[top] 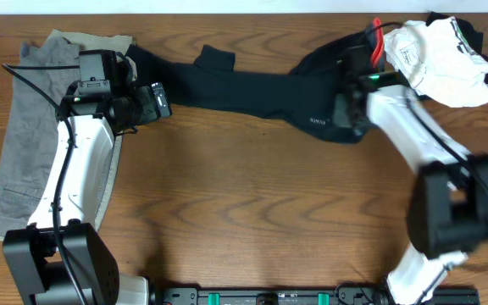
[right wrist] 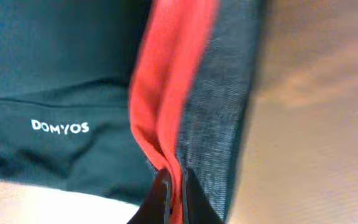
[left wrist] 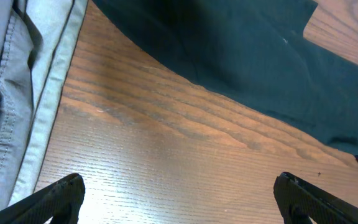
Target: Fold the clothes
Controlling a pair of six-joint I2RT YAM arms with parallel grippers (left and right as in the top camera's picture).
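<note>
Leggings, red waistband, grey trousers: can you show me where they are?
leggings (top: 252, 89): overhead view, middle of the black leg.
red waistband (right wrist: 169, 74): right wrist view, middle of the red strip.
grey trousers (top: 24, 144): overhead view, middle of the cloth.

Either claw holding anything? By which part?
Right claw is shut on the leggings, pinching the red-and-grey waistband at its edge. Left claw is open above the table, holding nothing.

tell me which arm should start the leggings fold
Right: the right gripper is shut on the waistband of the leggings; the left gripper hangs open above the table beside the leg end.
</note>
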